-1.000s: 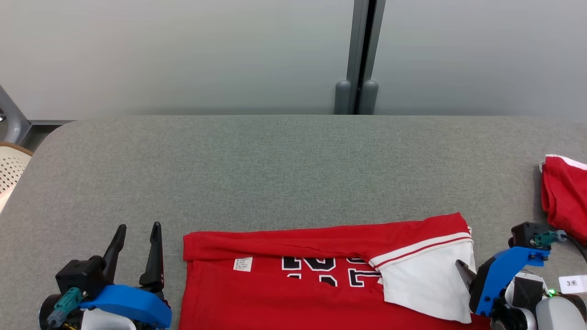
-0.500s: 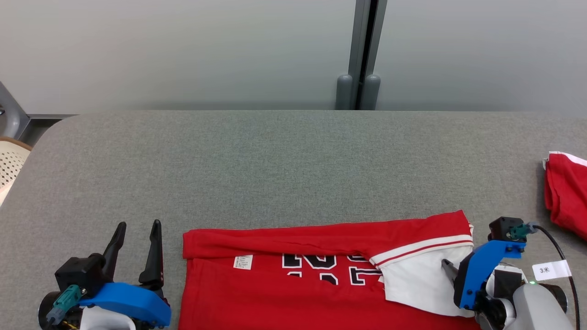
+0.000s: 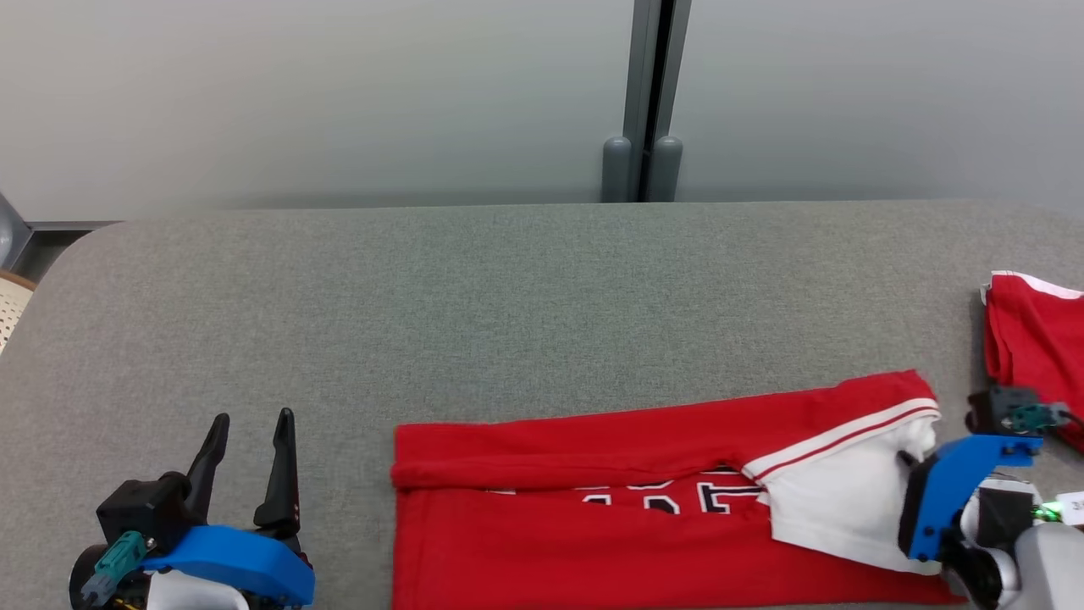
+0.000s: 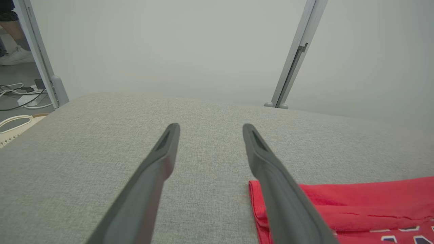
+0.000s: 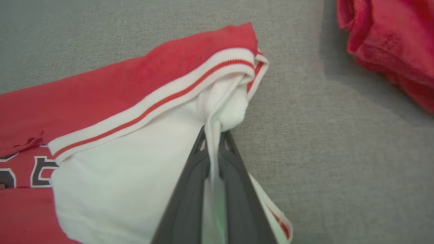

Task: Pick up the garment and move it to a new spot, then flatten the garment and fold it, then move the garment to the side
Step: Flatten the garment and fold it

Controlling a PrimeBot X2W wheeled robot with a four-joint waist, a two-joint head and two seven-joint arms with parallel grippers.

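The red garment, partly folded with a white sleeve and black lettering, lies flat along the frame's lower centre-right.

garment: soft matt cloth | table: rough grey woven fabric

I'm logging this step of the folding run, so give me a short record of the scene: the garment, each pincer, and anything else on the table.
garment: red jersey with dark lettering, lying partly folded on the grey table
sleeve: white sleeve with a red-striped band, at the jersey's right end
holding arm: right pincer shut on the white sleeve fabric
free arm: left pincer open, holding nothing, left of the jersey
other item: second red garment, folded at the table's right side
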